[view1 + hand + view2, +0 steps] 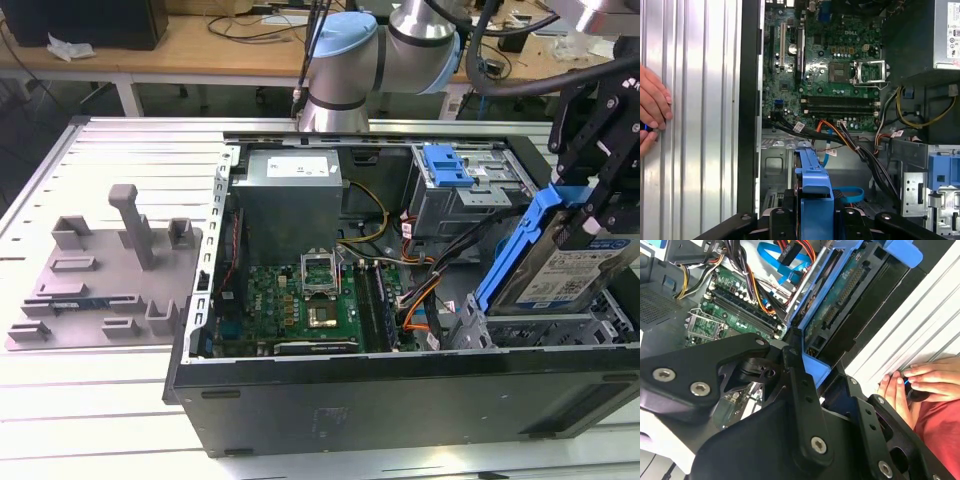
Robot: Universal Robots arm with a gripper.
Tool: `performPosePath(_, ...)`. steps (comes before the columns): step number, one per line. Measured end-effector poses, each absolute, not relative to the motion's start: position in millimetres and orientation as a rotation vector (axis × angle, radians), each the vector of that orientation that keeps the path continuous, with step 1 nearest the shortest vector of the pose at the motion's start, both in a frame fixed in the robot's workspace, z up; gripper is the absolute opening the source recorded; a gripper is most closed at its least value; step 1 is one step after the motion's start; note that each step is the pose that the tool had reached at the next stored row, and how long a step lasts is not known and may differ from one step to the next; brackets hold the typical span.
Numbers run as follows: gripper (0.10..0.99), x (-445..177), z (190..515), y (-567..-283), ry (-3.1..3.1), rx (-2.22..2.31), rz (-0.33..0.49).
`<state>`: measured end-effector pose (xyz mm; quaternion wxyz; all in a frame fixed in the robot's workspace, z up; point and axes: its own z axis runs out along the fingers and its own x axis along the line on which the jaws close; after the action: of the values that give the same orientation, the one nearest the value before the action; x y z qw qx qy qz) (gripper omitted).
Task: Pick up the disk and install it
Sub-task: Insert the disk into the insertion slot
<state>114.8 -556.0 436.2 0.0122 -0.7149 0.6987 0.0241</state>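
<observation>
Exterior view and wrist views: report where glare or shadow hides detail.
Exterior view: the table slats glare white; the disk label is evenly lit. Second wrist view: the black hand, gripping the disk, is in shadow. First wrist view: slats shine; the case wall is featureless black.

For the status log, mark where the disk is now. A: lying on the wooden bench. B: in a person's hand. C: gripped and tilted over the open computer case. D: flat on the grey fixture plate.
C: the gripper clamps the disk by its blue frame, tilted above the computer case.
</observation>
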Motion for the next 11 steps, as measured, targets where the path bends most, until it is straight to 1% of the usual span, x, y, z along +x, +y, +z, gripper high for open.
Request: performPosePath(11,0.369,115,423,-556,2.178,-2.229,0.075)
